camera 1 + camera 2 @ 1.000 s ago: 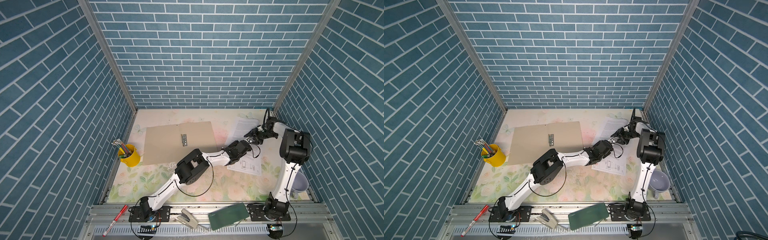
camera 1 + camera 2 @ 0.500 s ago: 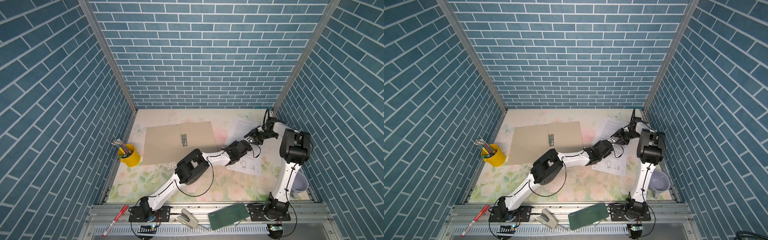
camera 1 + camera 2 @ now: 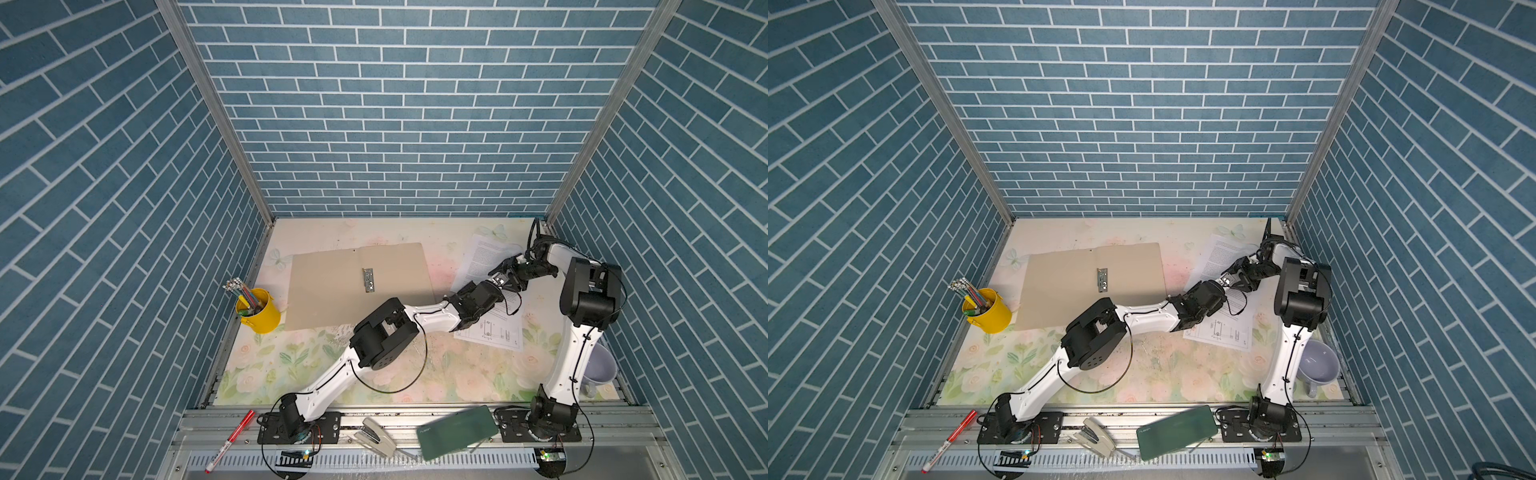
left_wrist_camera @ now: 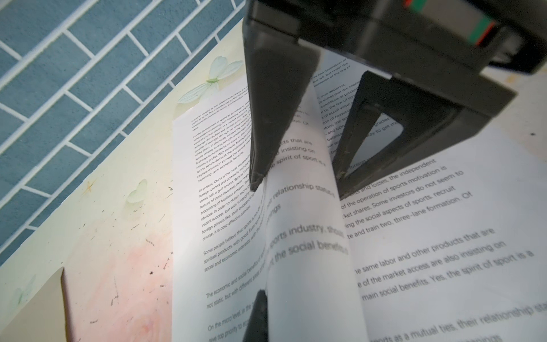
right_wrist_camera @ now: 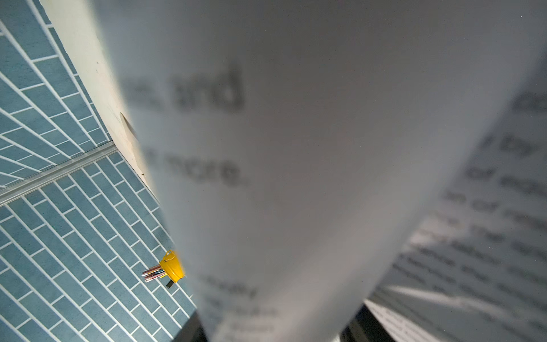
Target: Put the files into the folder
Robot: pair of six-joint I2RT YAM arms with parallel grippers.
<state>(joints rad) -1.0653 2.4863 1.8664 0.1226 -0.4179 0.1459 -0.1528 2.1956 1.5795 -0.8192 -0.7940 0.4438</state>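
The files are lying far right, beside the open folder. My left gripper is pinching the top sheet at its raised fold — the right gripper, seemingly spread astride it, is risking a crease or tear.

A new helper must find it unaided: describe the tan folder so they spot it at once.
Look at the floral tabletop inside the blue brick walls. Toward the back, between the yellow pencil cup and the white sheets, the folder lies open and flat. It is the only tan cardboard there, with a small metal clip at its middle.
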